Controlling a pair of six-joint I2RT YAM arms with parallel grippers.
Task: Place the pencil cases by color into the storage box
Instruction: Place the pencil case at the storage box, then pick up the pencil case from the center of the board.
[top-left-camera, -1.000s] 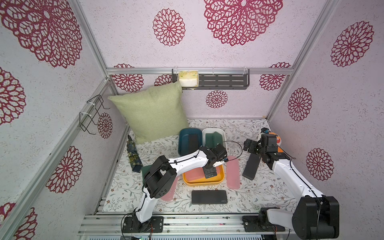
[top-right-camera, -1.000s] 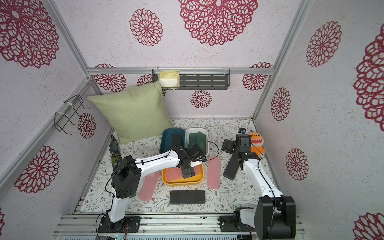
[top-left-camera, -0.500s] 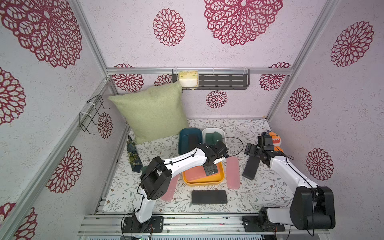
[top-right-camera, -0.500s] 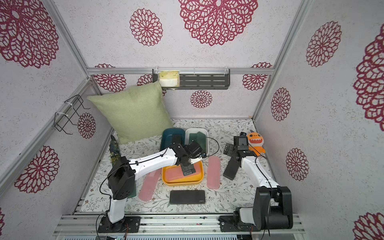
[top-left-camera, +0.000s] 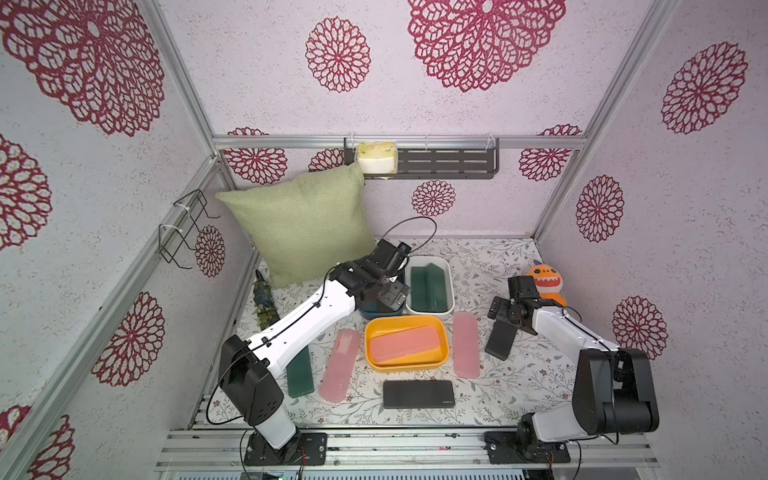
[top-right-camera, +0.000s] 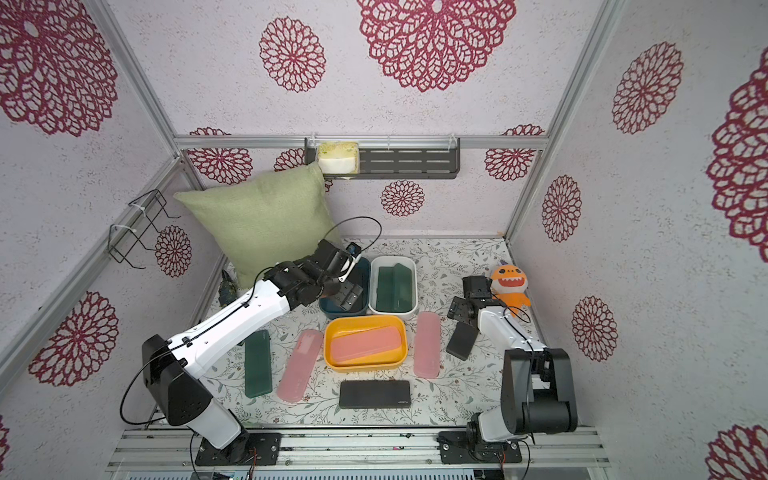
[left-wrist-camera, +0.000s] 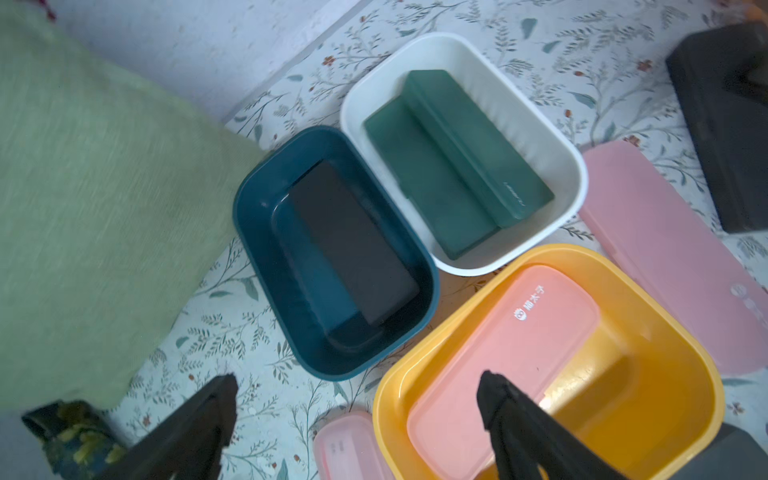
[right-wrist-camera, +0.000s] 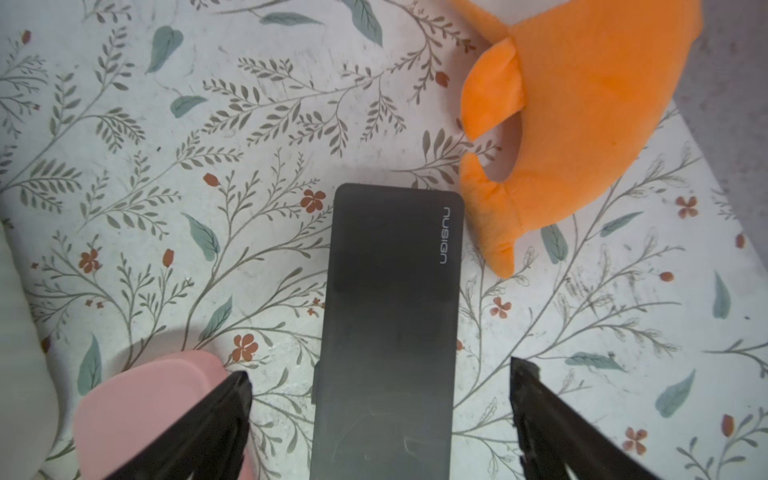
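On the tablecloth (right-wrist-camera: 208, 124), grey-green leaves and small red flowers over white. Translucent pink case (top-left-camera: 466, 345), black case (top-left-camera: 417, 394), dark green case (top-right-camera: 258, 363); navy bin (left-wrist-camera: 257, 232), white bin (left-wrist-camera: 519, 104), yellow bin (left-wrist-camera: 665, 395). Orange toy (right-wrist-camera: 582, 104), pale green pillow (top-left-camera: 303, 228), lilac walls (top-left-camera: 249, 83) with crimson rosettes.

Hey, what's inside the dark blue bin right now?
One black pencil case lies in the dark blue bin, toward one side, in the left wrist view. Whether anything lies under that case is hidden.
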